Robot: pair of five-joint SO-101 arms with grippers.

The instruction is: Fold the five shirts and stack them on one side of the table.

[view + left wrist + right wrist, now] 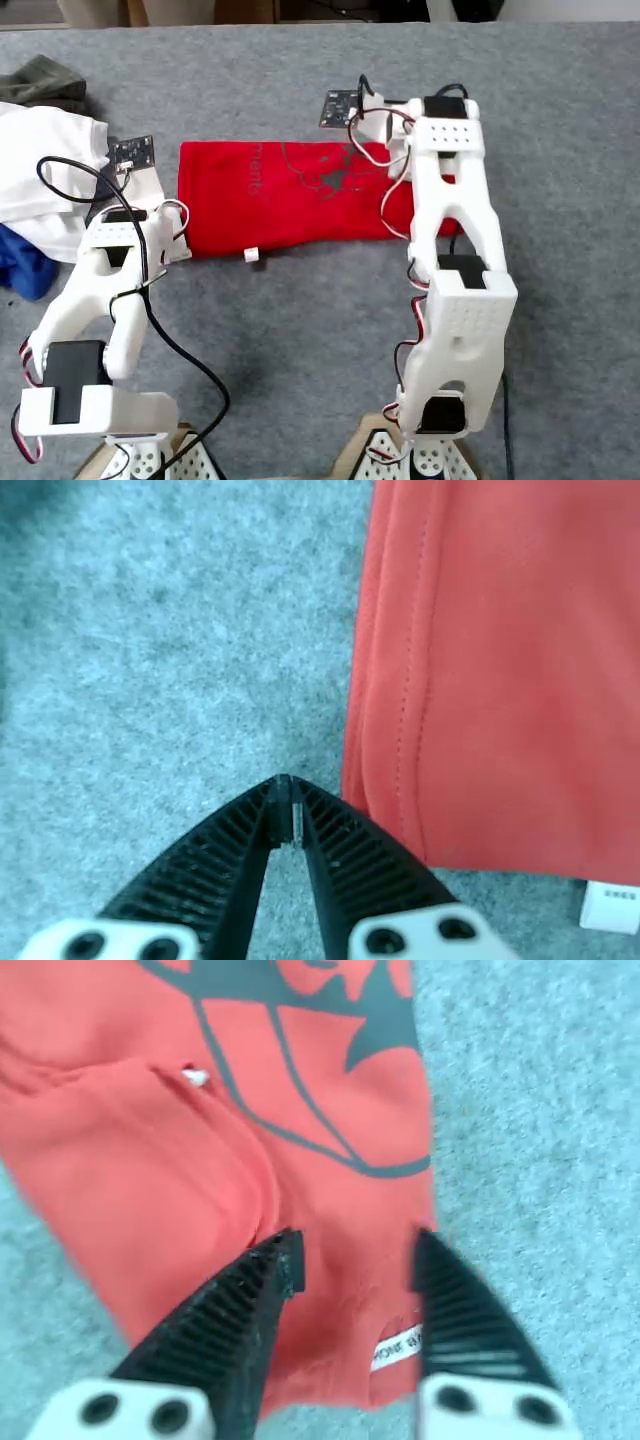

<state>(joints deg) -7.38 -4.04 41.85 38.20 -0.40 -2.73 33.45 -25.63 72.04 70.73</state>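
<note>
Showing a red shirt [270, 205] flat on the grey counter [300, 330], left pincer [285, 810] closed and empty just beside its edge, right pincer [357, 1260] open astride the cloth's opposite end, white shirt [45, 170] heaped near the left arm.

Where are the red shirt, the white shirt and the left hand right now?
red shirt [280, 200], high view, on the flat middle of the cloth.
white shirt [40, 130], high view, on the crumpled part of the cloth.
left hand [286, 798], left wrist view, at the shut fingertips.
</note>
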